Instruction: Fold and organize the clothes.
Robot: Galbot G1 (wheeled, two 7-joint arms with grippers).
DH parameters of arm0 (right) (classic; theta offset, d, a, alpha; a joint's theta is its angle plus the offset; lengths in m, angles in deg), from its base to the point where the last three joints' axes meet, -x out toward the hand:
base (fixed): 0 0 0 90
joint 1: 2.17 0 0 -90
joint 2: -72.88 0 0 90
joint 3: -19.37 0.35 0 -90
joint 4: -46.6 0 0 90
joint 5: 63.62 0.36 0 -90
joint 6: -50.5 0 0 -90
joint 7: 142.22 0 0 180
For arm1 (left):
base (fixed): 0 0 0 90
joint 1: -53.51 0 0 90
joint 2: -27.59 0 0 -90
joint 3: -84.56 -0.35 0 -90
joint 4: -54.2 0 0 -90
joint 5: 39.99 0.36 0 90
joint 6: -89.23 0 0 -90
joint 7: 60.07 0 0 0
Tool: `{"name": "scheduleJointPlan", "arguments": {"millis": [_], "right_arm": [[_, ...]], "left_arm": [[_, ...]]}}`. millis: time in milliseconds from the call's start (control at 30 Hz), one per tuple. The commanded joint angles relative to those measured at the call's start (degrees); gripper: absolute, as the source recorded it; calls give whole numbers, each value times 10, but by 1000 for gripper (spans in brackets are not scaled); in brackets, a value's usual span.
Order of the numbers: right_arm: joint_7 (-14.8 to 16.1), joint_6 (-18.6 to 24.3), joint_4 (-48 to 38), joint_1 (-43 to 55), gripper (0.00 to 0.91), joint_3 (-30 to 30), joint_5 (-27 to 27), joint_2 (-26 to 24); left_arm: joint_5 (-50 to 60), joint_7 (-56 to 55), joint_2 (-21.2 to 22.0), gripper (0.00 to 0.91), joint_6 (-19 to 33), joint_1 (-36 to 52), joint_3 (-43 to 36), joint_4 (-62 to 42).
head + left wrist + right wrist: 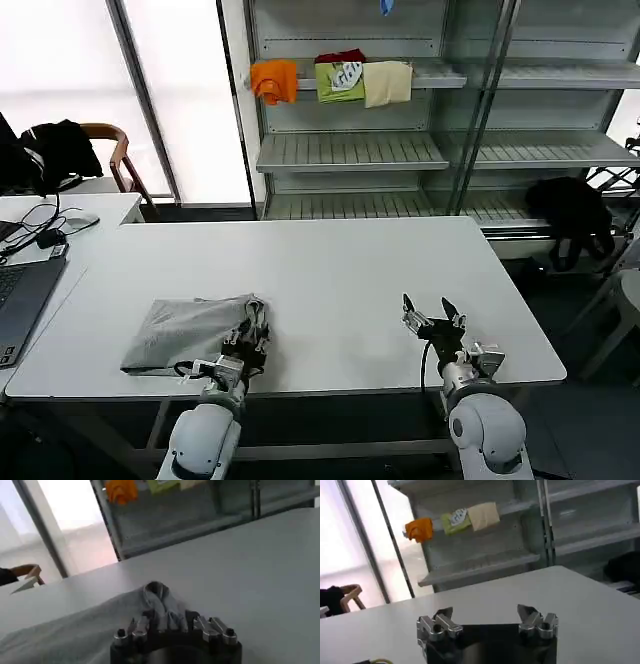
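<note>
Left pincer [247,343] found clamped on bunched corner of grey shirt [185,330], long axis trailing away to its left across worktop [340,270]; right pincer [434,318] wide, well apart.

Two arms are being shown with rounded, glossy light-grey shells at the forearms. Black wrist sections are being followed by silver metal hardware. The left gripper [247,338] is being seen with a black base, silver finger mounts and dark round screws; a black cable is being routed beside the wrist. The right gripper [432,316] is being seen with matching silver mounts, pointed dark fingertips [446,613] and a black cable looped along its wrist.
</note>
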Motion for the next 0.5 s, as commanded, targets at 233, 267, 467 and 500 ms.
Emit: {"name": "scheduleJointPlan", "arguments": {"millis": [233, 267, 467, 500], "right_arm": [[-1, 0, 4, 0, 907, 1, -3, -2], [-1, 0, 4, 0, 907, 1, -3, -2], [-2, 0, 4, 1, 907, 0, -3, -2], [-2, 0, 4, 1, 907, -1, -3, -2]], "left_arm": [[-154, 0, -3, 907, 19, 7, 16, 87], [-186, 1, -14, 907, 19, 7, 22, 92], [-359, 21, -106, 907, 0, 2, 217, 168], [-372, 34, -120, 907, -3, 1, 261, 156]]}}
